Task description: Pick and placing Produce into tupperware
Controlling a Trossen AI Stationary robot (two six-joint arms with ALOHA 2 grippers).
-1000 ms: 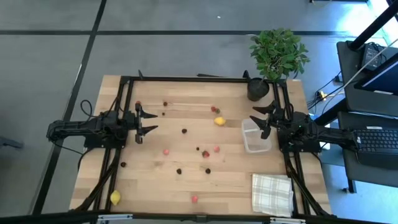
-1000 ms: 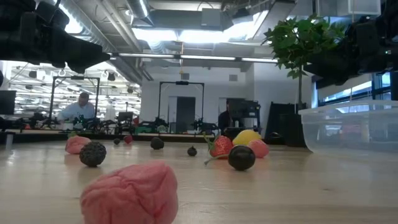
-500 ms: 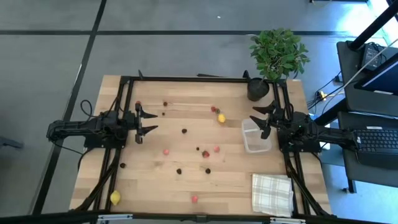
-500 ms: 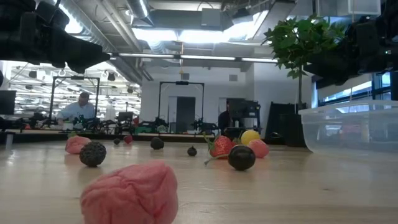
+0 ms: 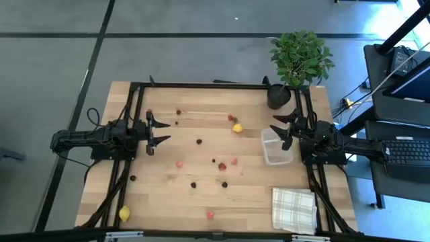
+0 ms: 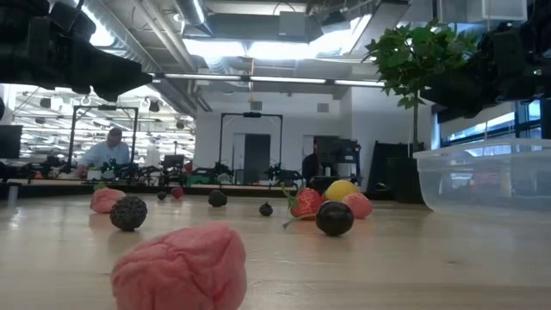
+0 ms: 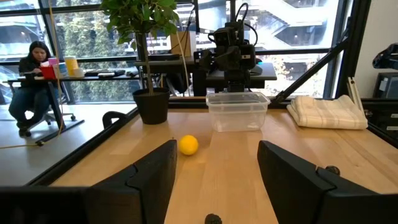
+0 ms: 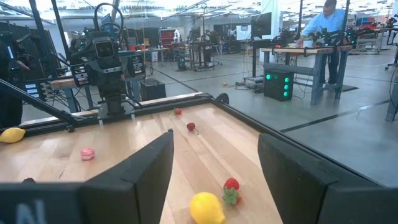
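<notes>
Produce lies scattered over the wooden table: red, pink and dark berry bits in the middle [image 5: 222, 165], a yellow lemon piece [image 5: 236, 128] beside a strawberry [image 5: 232, 118], and a second lemon piece [image 5: 124, 214] at the near left. The clear tupperware [image 5: 277, 149] stands on its base at the right; it also shows in the low view [image 6: 486, 176] and the left wrist view [image 7: 237, 112]. My left gripper [image 5: 164, 132] hovers open and empty at the table's left. My right gripper [image 5: 277, 129] hovers open and empty by the tub's far left corner.
A black plant pot [image 5: 278, 96] with a green plant stands at the far right corner. A white checked cloth [image 5: 293, 210] lies at the near right. A large pink piece [image 6: 179, 267] lies close to the low camera. People sit at desks beyond the table.
The yellow lemon piece beside the strawberry has rolled a little toward the table's far edge. Both arms have kept still.
</notes>
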